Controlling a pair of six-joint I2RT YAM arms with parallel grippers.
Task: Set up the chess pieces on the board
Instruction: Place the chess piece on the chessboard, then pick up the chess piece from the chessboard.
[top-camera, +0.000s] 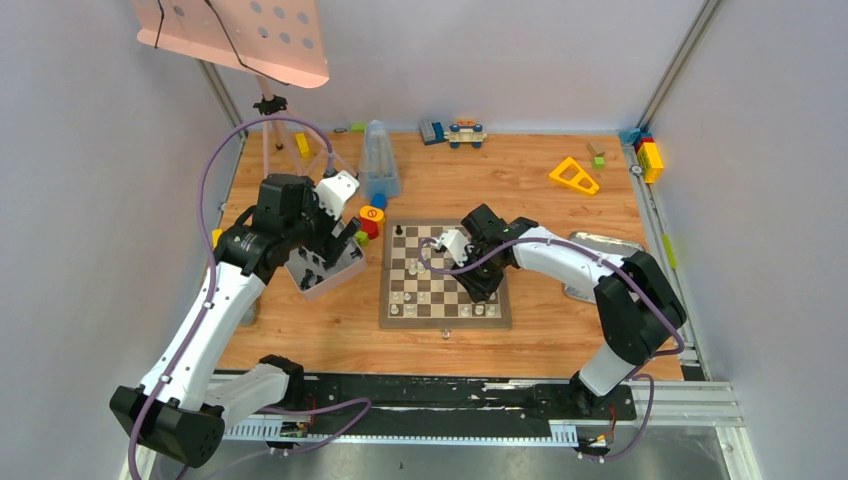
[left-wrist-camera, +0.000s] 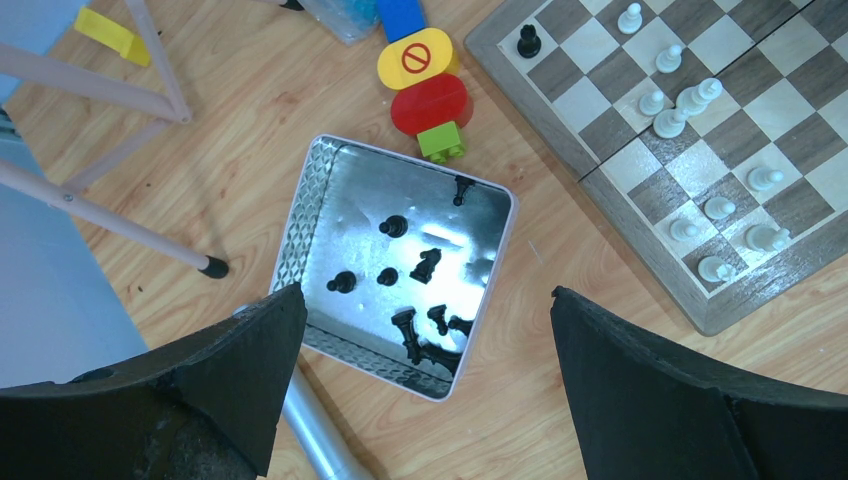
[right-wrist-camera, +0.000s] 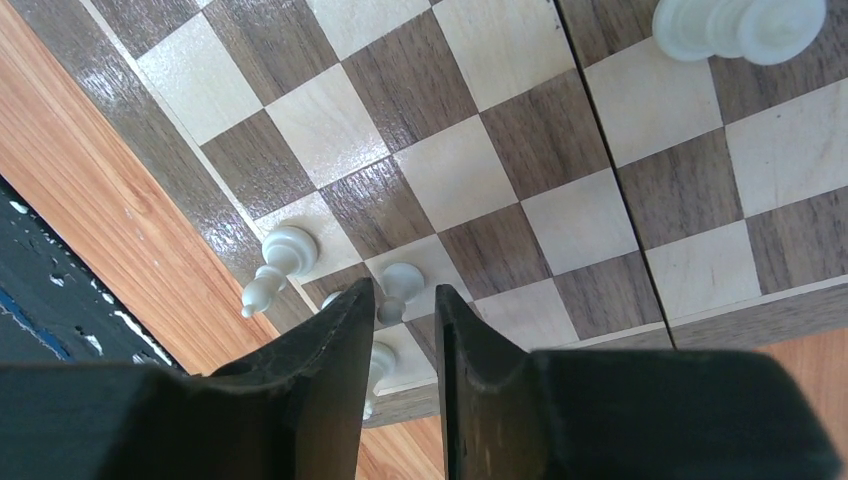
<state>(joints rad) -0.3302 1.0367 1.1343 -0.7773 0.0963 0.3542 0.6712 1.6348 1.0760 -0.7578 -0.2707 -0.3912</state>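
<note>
- My left hand (left-wrist-camera: 425, 300) is spread as wide as it goes and holds nothing. It hangs above the metal tin (left-wrist-camera: 300, 230) with both fingers (left-wrist-camera: 230, 370) clear of it.
- The tin sits on the bench (left-wrist-camera: 250, 110) at 9 o'clock from the board (top-camera: 445, 322), just off its edge and turned askew.
- Black pieces (left-wrist-camera: 393, 226) are scattered inside the tin. Some are upright, and a few are bunched together at its 5 o'clock corner in my left wrist view.
- A row of toy blocks (left-wrist-camera: 430, 103), yellow, red and green, lies at the tin's 12 o'clock, between it and the board's corner. The green one is just beside the rim.
- My right hand (right-wrist-camera: 403, 297) is down over the 4 o'clock part of the board, close to the near border.
- Its fingers (right-wrist-camera: 340, 350) are almost pressed together, with only a narrow slot between them.
- A white pawn (right-wrist-camera: 400, 280) stands right at the mouth of that slot, on a light square in the second row in from the border. I cannot tell whether my pads grip it or merely flank it.
- A white bishop (right-wrist-camera: 285, 250) stands upright at 9 o'clock from the pawn, apart from my fingers.
- From overhead, the white pieces (top-camera: 410, 270) are mostly in the board's 8 o'clock quarter and along its near row.
- A lone black pawn (top-camera: 400, 230) stands at the 11 o'clock corner.
- A tiny piece (top-camera: 445, 335) lies on the bench just off the board's 6 o'clock edge, too small for me to tell its colour.
</note>
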